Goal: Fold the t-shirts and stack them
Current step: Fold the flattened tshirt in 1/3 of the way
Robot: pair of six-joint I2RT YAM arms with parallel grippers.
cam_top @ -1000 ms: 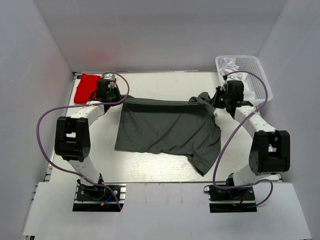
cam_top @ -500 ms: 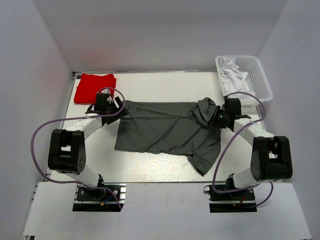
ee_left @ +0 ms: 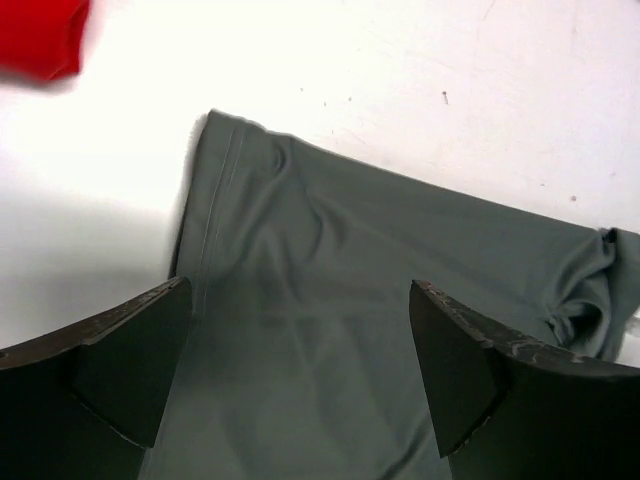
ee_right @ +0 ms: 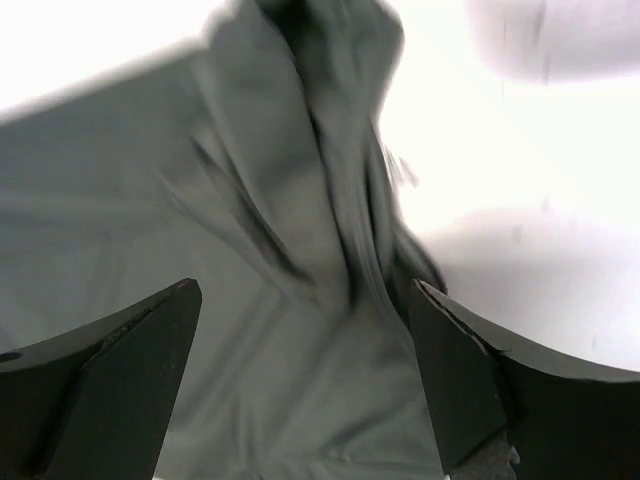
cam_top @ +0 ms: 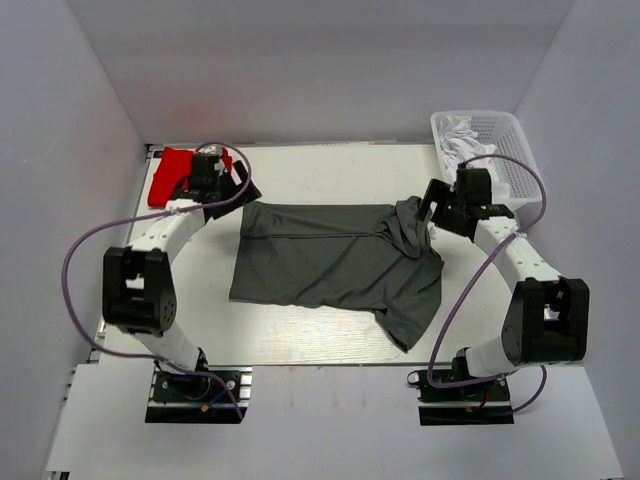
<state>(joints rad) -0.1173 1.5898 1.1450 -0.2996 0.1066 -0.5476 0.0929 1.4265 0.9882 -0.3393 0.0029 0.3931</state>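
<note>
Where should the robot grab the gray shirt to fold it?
Probably the gray shirt's two far corners, from above. The flat left corner lies just ahead of the left gripper's open fingers, and the bunched right corner stands up, easy to pinch.

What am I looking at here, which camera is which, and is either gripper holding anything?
Two robot arms are bolted at the near edge of a white table. The wide picture comes from a fixed camera above and behind them. The other two come from a camera on each wrist, and the dark wedges are that gripper's own fingers. A grey t-shirt lies spread on the table, bunched at its right end. A folded red shirt sits far left, and a white basket holding white cloth sits far right. The left gripper and right gripper are both open near the shirt's far corners, holding nothing.
</note>
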